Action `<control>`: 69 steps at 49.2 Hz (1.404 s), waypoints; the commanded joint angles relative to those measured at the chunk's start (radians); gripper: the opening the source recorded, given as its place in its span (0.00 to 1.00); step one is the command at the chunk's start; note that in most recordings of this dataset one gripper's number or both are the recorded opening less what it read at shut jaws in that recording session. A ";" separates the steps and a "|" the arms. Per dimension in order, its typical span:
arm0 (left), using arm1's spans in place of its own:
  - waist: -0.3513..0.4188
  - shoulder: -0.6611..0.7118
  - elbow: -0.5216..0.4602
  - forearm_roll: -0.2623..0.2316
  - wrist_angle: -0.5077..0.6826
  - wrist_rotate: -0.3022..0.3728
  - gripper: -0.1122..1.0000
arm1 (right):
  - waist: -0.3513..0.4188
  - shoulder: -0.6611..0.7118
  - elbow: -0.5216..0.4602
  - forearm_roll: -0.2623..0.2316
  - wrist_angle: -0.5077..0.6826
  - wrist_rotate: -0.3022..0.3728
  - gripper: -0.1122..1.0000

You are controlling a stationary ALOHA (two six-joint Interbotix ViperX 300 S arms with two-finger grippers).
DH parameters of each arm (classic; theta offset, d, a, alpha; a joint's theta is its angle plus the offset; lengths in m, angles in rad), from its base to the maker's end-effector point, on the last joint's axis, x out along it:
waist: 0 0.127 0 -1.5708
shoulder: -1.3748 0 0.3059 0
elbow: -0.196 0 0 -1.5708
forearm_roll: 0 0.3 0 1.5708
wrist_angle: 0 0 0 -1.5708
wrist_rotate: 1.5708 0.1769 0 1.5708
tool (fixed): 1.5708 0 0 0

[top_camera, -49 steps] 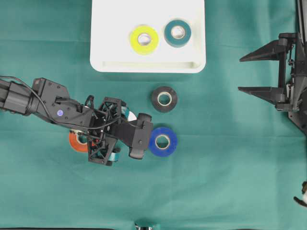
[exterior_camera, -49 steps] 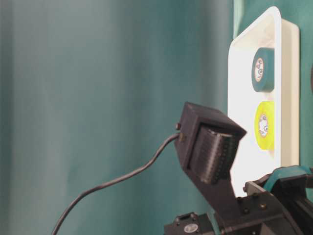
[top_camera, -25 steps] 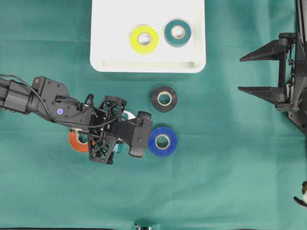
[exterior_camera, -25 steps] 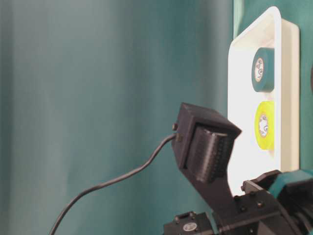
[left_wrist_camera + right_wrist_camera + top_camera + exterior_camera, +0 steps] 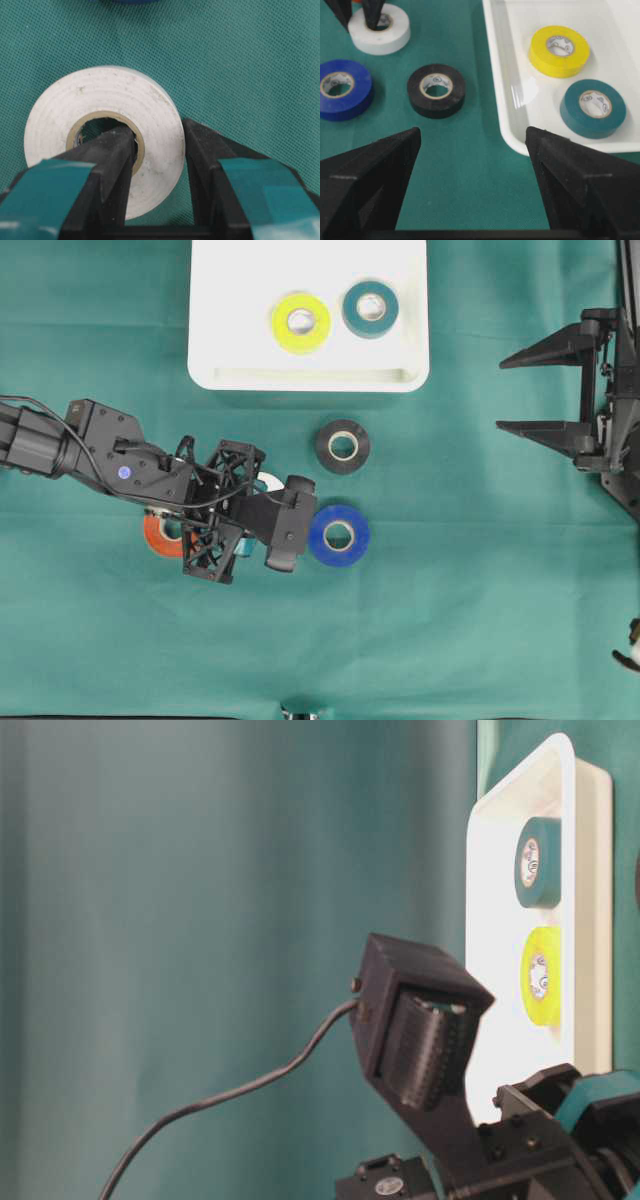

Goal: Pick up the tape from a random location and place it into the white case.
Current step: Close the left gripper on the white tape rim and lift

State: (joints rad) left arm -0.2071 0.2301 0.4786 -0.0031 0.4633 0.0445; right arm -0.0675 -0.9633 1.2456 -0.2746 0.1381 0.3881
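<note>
two rolls lie flat inside the white case at the top centre of the overhead view: a yellow roll on the left and a teal roll just beside it on the right, apart from each other; below the case, on the green cloth, a black roll sits near the case's lower rim, and a blue roll lies lower still, near the middle of the frame; an orange roll shows partly under the left arm at centre left; the left gripper is clamped on the wall of a white roll, one finger down in the core and the other against the outer face, the roll flat on the cloth; in the overhead view only a sliver of that roll shows, just left of the blue roll and well below the case; the right gripper stands wide with nothing between its fingers, at the right edge of the overhead view, well apart from every roll; in the right wrist view the black roll and the case's near corner lie beyond its spread fingers
</note>
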 commanded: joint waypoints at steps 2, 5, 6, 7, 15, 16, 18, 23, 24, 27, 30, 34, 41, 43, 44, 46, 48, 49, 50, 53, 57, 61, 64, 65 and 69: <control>0.002 -0.029 -0.009 0.003 -0.002 0.002 0.33 | -0.002 0.009 -0.012 -0.003 -0.005 -0.002 0.86; 0.002 -0.029 -0.009 0.003 0.000 0.002 0.33 | -0.002 0.011 -0.012 -0.003 -0.005 -0.002 0.86; 0.002 -0.029 -0.009 0.003 0.000 0.002 0.33 | -0.002 0.012 -0.012 -0.003 -0.005 -0.002 0.86; 0.002 -0.029 -0.009 0.003 0.000 0.002 0.33 | -0.002 0.012 -0.012 -0.003 -0.005 -0.002 0.86; 0.002 -0.032 -0.014 0.002 0.005 0.000 0.33 | -0.002 0.012 -0.012 -0.003 -0.005 -0.002 0.86; 0.000 -0.034 -0.014 0.002 0.006 0.000 0.33 | -0.002 0.012 -0.012 -0.003 -0.005 -0.002 0.86; 0.002 -0.040 -0.014 0.002 0.008 -0.002 0.33 | -0.002 0.012 -0.012 -0.003 -0.005 -0.002 0.86; 0.000 -0.063 -0.014 0.000 0.012 -0.003 0.33 | -0.002 0.012 -0.012 -0.003 -0.005 -0.002 0.86; 0.000 -0.069 -0.015 0.000 0.014 -0.002 0.33 | -0.002 0.012 -0.012 -0.003 -0.003 -0.002 0.86; -0.003 -0.091 -0.017 0.000 0.021 -0.003 0.33 | -0.002 0.012 -0.012 -0.003 -0.005 -0.002 0.86; -0.005 -0.109 -0.020 0.000 0.031 -0.003 0.33 | -0.002 0.012 -0.012 -0.003 -0.005 -0.002 0.86; -0.008 -0.133 -0.028 0.000 0.044 -0.003 0.33 | -0.002 0.012 -0.012 -0.003 -0.003 -0.002 0.86; -0.011 -0.175 -0.051 0.000 0.080 -0.002 0.33 | -0.002 0.014 -0.012 -0.003 -0.005 -0.002 0.86; -0.011 -0.189 -0.060 0.000 0.095 -0.003 0.33 | -0.002 0.012 -0.012 -0.003 -0.005 -0.002 0.86; -0.011 -0.195 -0.064 0.000 0.103 -0.003 0.33 | -0.002 0.012 -0.012 -0.003 -0.005 -0.002 0.86; -0.011 -0.207 -0.074 0.002 0.118 -0.003 0.33 | -0.002 0.014 -0.014 -0.003 -0.005 -0.002 0.86; -0.011 -0.219 -0.081 0.000 0.135 -0.002 0.33 | -0.002 0.012 -0.012 -0.003 -0.005 -0.002 0.86; -0.011 -0.225 -0.086 0.000 0.144 -0.002 0.33 | -0.002 0.014 -0.012 -0.003 -0.005 -0.002 0.86; -0.011 -0.230 -0.091 0.000 0.150 -0.003 0.33 | -0.002 0.012 -0.014 -0.003 -0.005 -0.002 0.86; -0.011 -0.247 -0.101 0.002 0.172 -0.002 0.33 | -0.002 0.014 -0.012 -0.003 -0.005 -0.002 0.86; -0.009 -0.267 -0.120 0.002 0.199 -0.002 0.33 | -0.002 0.012 -0.014 -0.003 -0.003 -0.002 0.86; -0.008 -0.284 -0.141 0.002 0.227 -0.002 0.33 | -0.002 0.014 -0.012 -0.003 -0.005 -0.002 0.86; -0.008 -0.296 -0.156 0.002 0.250 -0.002 0.33 | -0.002 0.014 -0.014 -0.003 -0.005 -0.002 0.86; -0.008 -0.301 -0.161 0.002 0.258 -0.003 0.33 | -0.002 0.014 -0.012 -0.005 -0.005 -0.002 0.86; -0.008 -0.325 -0.183 0.002 0.288 -0.002 0.33 | -0.002 0.014 -0.014 -0.003 -0.005 -0.002 0.86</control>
State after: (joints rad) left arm -0.2148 -0.0430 0.3390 -0.0031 0.7302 0.0399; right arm -0.0675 -0.9572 1.2456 -0.2761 0.1381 0.3881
